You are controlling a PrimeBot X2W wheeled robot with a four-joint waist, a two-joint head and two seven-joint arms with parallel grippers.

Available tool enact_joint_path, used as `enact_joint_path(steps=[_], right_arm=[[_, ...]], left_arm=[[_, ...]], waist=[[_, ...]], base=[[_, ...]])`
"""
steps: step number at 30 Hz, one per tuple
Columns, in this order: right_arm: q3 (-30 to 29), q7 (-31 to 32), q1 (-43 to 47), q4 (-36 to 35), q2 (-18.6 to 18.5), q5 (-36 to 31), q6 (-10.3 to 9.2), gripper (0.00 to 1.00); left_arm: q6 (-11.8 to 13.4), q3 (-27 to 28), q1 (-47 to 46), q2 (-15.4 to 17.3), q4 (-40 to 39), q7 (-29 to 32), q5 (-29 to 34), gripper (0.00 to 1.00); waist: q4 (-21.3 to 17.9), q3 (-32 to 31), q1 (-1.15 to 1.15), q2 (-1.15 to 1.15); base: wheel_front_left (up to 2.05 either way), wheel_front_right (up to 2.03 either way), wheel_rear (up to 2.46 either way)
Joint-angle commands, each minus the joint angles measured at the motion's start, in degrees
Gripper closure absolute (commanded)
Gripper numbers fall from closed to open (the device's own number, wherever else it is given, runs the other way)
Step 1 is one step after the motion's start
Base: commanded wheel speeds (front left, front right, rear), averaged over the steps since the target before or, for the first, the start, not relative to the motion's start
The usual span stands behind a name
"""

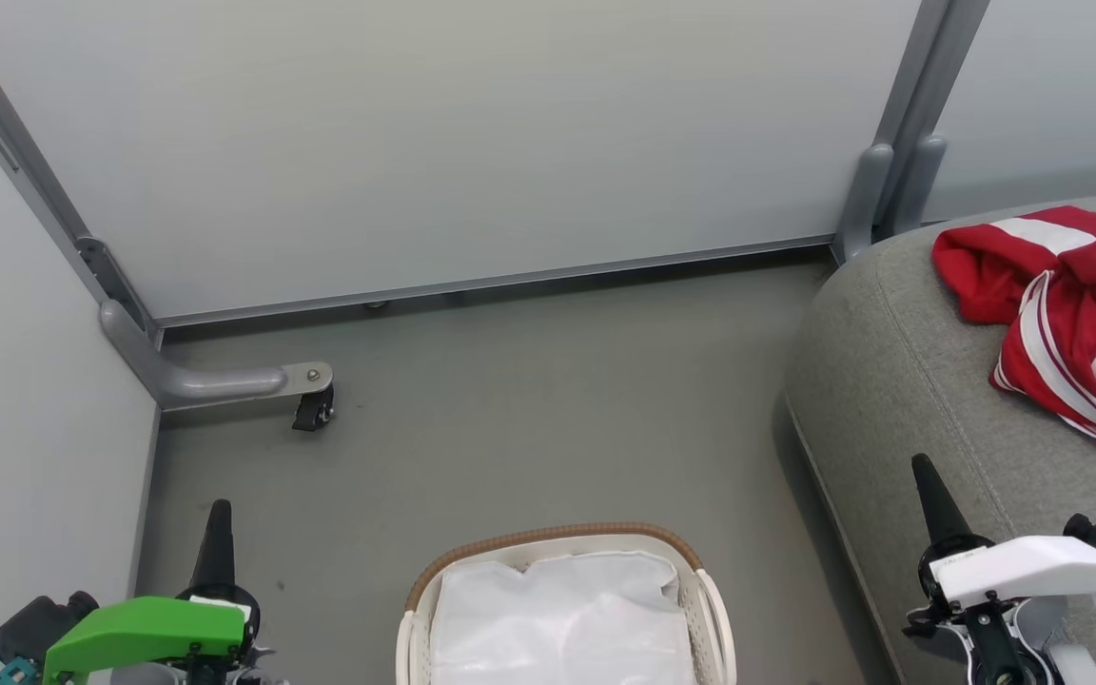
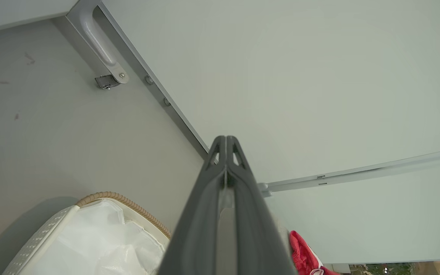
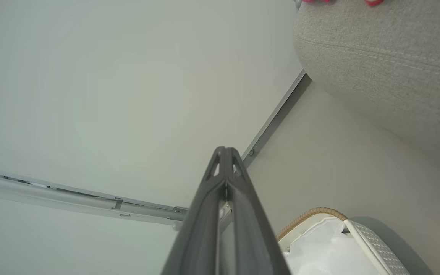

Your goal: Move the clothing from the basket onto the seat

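The red clothing [image 1: 1066, 304] with white panels and stripe trim lies crumpled on the grey seat [image 1: 900, 381] at the right; a red scrap of the clothing [image 2: 302, 254] also shows beside my left fingers. The white basket [image 1: 710, 609] with its brown woven rim stands on the floor at bottom centre, and inside it I see just the white liner [image 1: 562, 618]. My left gripper [image 1: 218, 518] is shut and empty, to the left of the basket. My right gripper [image 1: 927, 480] is shut and empty, over the seat's front edge. Both fingertip pairs, left gripper [image 2: 225, 141] and right gripper [image 3: 224, 152], are pressed together.
Pale partition panels [image 1: 434, 143] close off the back and left. A grey foot with a black caster [image 1: 312, 409] juts onto the floor at the left. Another grey post foot [image 1: 876, 205] stands behind the seat. Bare grey floor [image 1: 529, 400] lies between basket and panels.
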Motion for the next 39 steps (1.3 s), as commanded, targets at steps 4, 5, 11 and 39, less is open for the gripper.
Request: enact_joint_path(steps=[4, 5, 11, 39], right_arm=[[-0.5, 0.8, -0.9, -1.0, -0.4, 3.3, -0.03, 1.0], [-0.6, 1.0, -0.9, -1.0, -0.4, 4.0, -0.03, 1.0], [-0.9, 1.8, -1.0, -1.3, -0.4, 7.2, -0.03, 1.0], [-2.3, 5.2, -1.2, -2.5, -0.5, 20.7, -0.04, 1.0]], left_arm=[[-0.3, 0.6, -1.7, 0.2, -0.9, 0.7, -2.9, 1.0], [-0.4, 0.7, -1.8, 0.2, -0.9, 0.9, -3.5, 1.0], [-0.5, 1.2, -2.2, 0.3, -1.1, 1.7, -6.2, 1.0], [-1.1, 3.1, -3.7, 0.3, -2.1, 5.1, -17.9, 1.0]], waist=[[-0.1, 0.0, 0.0, 0.0], [-0.2, 0.1, 0.0, 0.0], [-0.3, 0.1, 0.0, 0.0], [-1.1, 0.4, 0.0, 0.0]], base=[[0.0, 0.0, 0.0], [0.0, 0.0, 0.0], [0.0, 0.0, 0.0], [0.0, 0.0, 0.0]])
